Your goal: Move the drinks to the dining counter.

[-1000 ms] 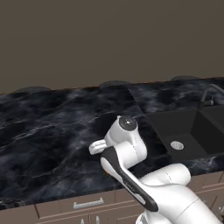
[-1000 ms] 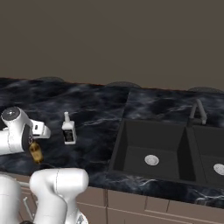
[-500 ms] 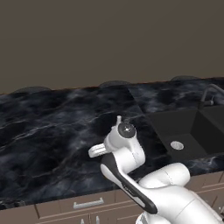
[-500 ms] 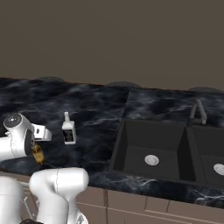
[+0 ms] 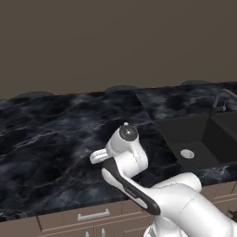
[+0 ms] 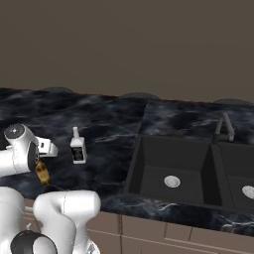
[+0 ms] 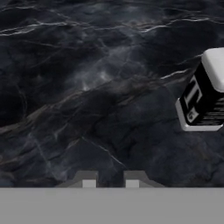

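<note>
The slim amber bottle (image 6: pixel 43 173) hangs upright just under my hand, low over the front part of the dining counter (image 6: pixel 109 129). My gripper (image 6: pixel 41 167) is shut on its top. In the hand view the fingertips (image 7: pixel 89 179) stand close together over the marble (image 7: pixel 87 87), and the amber bottle is hidden there. The squat white bottle (image 6: pixel 77 150) with the black "T" label stands on the counter a short way right of my hand, and shows at the right of the hand view as the white bottle (image 7: pixel 203 94). Its cap (image 5: pixel 125 124) peeks out behind my wrist.
A recessed dark double sink (image 6: pixel 173 168) with a faucet (image 6: pixel 225 126) takes up the counter's right part; the sink (image 5: pixel 194 139) lies right of my arm. A plain brown wall backs the counter. Drawer fronts run below the front edge (image 5: pixel 92 215).
My hand has shifted slightly with the amber bottle still in the gripper. The white bottle's cap is still in sight behind the wrist. The white bottle has stayed put.
</note>
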You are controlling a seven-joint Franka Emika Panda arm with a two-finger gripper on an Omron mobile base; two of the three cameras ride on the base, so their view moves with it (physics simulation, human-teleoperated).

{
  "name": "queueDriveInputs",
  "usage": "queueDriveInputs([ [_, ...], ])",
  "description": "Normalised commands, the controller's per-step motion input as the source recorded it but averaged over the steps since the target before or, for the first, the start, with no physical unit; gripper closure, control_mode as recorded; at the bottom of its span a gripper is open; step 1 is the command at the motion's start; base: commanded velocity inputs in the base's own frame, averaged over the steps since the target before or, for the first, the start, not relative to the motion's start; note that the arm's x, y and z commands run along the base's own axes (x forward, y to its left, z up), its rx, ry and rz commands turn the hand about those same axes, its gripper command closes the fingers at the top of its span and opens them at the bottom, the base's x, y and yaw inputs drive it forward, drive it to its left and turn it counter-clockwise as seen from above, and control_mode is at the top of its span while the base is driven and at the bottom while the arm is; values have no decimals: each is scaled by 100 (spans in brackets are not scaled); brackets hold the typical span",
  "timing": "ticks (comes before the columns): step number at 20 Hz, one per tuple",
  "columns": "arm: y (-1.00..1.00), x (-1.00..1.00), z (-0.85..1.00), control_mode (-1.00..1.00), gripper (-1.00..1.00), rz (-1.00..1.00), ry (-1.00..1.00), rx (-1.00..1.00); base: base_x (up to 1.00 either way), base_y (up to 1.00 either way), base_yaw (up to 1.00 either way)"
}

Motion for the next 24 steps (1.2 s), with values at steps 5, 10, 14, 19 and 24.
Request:
queueDriveInputs([
  [5,0,1,-21,-100,-100,0,-1,2,0,0,0],
  [10,0,0,-6,-100,-100,0,-7,1,0,0,0],
  [14,-3,0,-1,-100,-100,0,-13,0,0,0,0],
  [19,-16,-1,0,-100,-100,0,-21,5,0,0,0],
  [24,-10,-6,27,-100,-100,0,-17,15,0,0,0],
])
